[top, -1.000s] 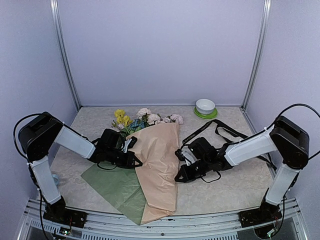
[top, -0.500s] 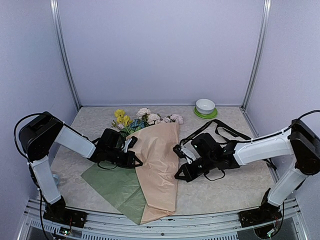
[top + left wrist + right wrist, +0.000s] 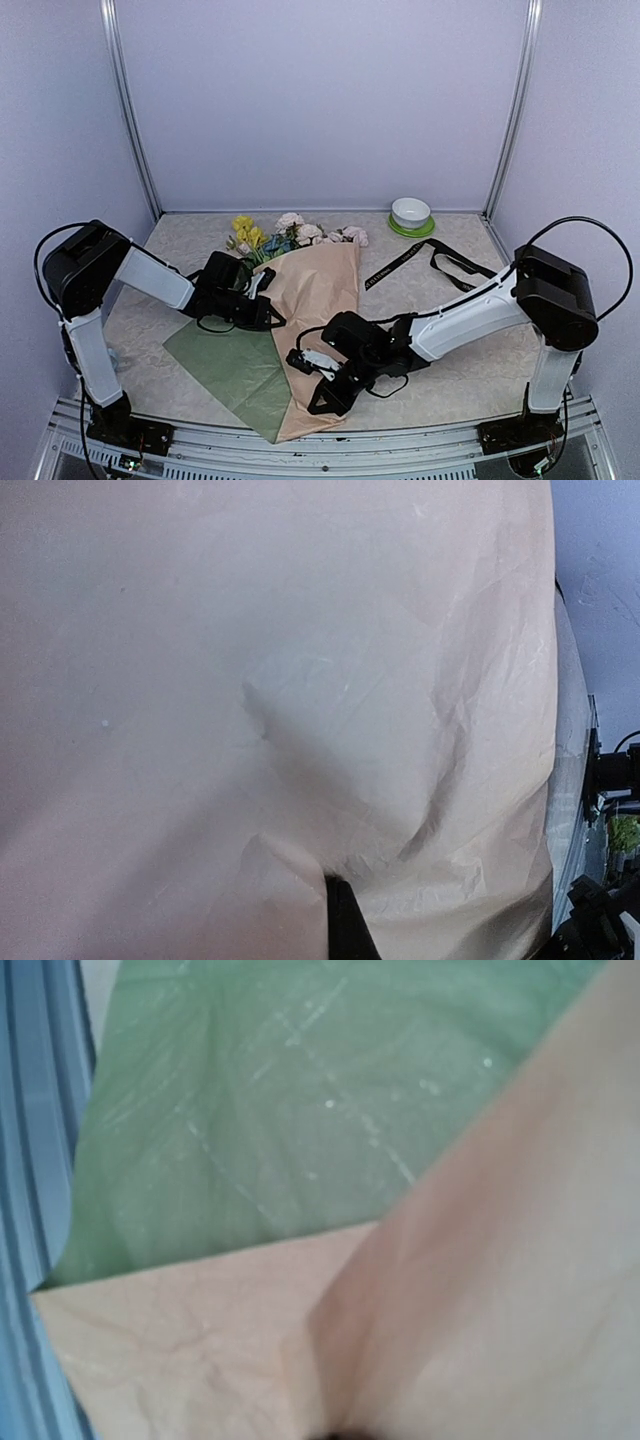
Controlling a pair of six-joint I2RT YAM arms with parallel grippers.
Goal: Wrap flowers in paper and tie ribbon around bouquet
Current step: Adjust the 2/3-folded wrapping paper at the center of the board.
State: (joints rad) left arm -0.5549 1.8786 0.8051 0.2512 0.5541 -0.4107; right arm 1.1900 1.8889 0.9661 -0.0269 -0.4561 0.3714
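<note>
The flowers [image 3: 290, 233] lie flat toward the far side of the table [image 3: 490, 350], heads pointing away from the arms. Only the yellow, blue and pink blooms show. Their stems are hidden under the peach-tan sheet [image 3: 318, 300], which is folded over them in a long, narrow run that reaches the near edge. The sage-green sheet [image 3: 232, 368] lies beneath it and sticks out on the left as a flat corner, so it reads as the outer layer, not yet rolled in.

The left gripper [image 3: 268, 316] sits low at the left edge of the peach-tan sheet, about halfway along the bundle. Its jaws are clenched. In its wrist view the paper fills the frame and a crease runs down to the one dark fingertip [image 3: 338, 920]. I judge it is pinching that edge to keep the fold from springing open.

The right gripper [image 3: 318, 398] reaches across to the lower end of the peach-tan sheet, jaws likewise clamped. In its wrist view a ridge of peach paper converges on the fingers, with the green beyond. It looks to be carrying the loose flap leftward to narrow the cone at the stem end.

The ribbon [image 3: 400, 264] lies slack and untouched on the right, one end almost at the paper's edge. A white bowl [image 3: 411, 211] on a green saucer [image 3: 412, 229] stands at the far edge.
</note>
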